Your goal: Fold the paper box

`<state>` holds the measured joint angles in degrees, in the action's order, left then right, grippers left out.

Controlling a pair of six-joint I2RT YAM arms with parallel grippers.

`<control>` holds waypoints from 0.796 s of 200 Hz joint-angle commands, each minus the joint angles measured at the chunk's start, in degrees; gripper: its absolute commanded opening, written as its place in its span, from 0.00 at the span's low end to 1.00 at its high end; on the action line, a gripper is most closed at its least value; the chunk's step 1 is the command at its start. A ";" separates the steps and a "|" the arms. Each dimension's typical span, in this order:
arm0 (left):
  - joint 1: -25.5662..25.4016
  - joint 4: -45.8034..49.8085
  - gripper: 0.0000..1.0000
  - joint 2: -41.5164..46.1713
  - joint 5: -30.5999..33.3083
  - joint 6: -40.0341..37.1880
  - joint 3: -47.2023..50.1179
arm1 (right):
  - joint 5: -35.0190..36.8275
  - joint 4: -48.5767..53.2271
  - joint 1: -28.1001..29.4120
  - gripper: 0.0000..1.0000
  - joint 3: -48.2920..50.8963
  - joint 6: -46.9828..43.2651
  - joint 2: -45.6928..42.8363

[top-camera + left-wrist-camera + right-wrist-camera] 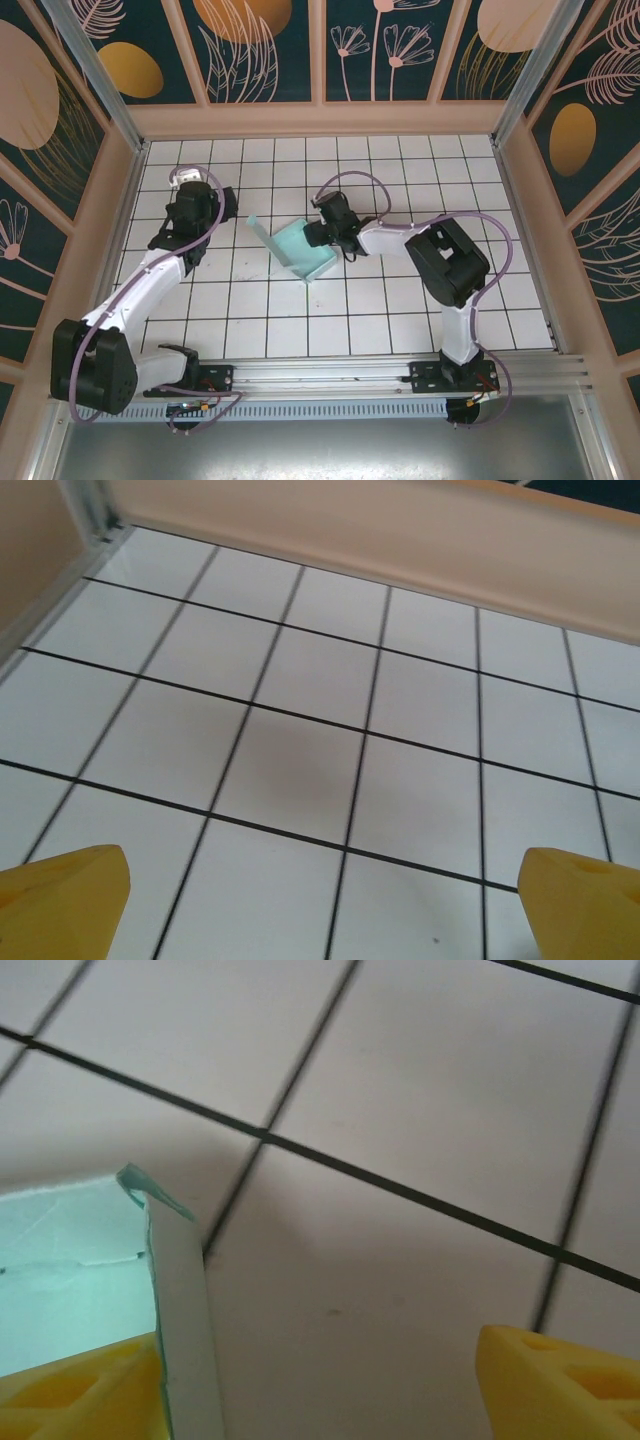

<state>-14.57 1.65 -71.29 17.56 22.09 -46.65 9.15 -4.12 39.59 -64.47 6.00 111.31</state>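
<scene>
The paper box is pale light-blue card lying partly folded near the middle of the tiled table, with one narrow flap reaching toward the back left. My right gripper is at the box's back right edge. In the right wrist view the box shows its light-blue inside at the left. One of its panels stands upright, right beside the left finger. The right gripper is open, with bare tile across the rest of the gap. My left gripper is left of the box and apart from it. It is wide open over bare tiles.
The white tiled table is enclosed by tan walls at the back and both sides. The back wall and the far left corner lie a few tiles ahead of the left gripper. Both arm bases sit on the near rail.
</scene>
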 commanded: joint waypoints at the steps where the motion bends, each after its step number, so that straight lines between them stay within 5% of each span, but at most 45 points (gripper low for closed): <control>1: 0.24 -3.53 0.99 -1.09 -5.64 -0.88 -0.28 | 3.79 2.86 -2.98 0.77 3.44 2.84 -4.58; 57: 0.24 -3.58 0.99 -4.77 -8.69 -1.57 -2.02 | -0.53 0.25 -9.32 0.77 16.10 5.08 -14.55; 95: 0.24 -7.76 0.99 -3.52 -12.06 -1.58 -1.38 | -7.97 -5.09 -11.69 0.77 19.12 -7.56 -21.72; 124: 0.24 -11.54 0.99 -0.95 -13.61 -2.44 1.01 | -20.33 -9.12 -15.45 0.79 17.25 -18.77 -21.36; 159: 0.23 -10.21 0.99 1.02 -15.05 -3.73 2.12 | -33.47 1.97 -19.64 0.81 7.55 -32.27 -13.35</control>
<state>-14.57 -7.07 -72.18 4.40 20.40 -45.74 -13.02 -8.03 21.91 -50.35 -13.34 92.64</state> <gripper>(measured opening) 0.988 0.802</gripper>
